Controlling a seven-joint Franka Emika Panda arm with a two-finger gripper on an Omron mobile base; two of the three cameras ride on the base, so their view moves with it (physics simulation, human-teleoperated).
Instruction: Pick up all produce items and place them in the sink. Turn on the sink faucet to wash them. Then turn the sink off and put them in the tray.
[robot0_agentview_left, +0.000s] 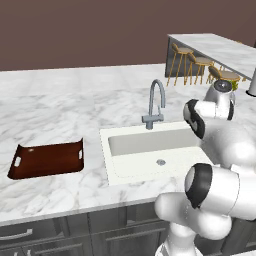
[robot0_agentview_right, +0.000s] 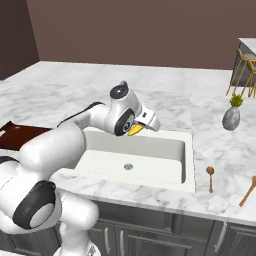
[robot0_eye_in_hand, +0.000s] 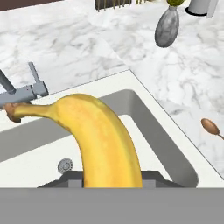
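A yellow banana (robot0_eye_in_hand: 103, 135) with a dark stem tip sticks out from between my fingers, and my gripper (robot0_eye_in_hand: 111, 177) is shut on it. In the right base view the banana (robot0_agentview_right: 134, 131) hangs under my gripper (robot0_agentview_right: 141, 126), above the back middle of the white sink (robot0_agentview_right: 150, 150). The round drain (robot0_eye_in_hand: 65, 165) lies below the fruit. The grey gooseneck faucet (robot0_agentview_left: 156, 102) stands behind the sink (robot0_agentview_left: 150, 150), and its base and lever (robot0_eye_in_hand: 26, 92) lie just past the banana's stem. The brown wooden tray (robot0_agentview_left: 47, 159) lies on the counter left of the sink.
A grey vase (robot0_agentview_right: 231, 117) with a plant stands on the marble right of the sink. Two wooden spoons (robot0_agentview_right: 210, 177) (robot0_agentview_right: 248, 190) lie near the counter's front right. Bar stools (robot0_agentview_left: 200, 67) stand at a far island.
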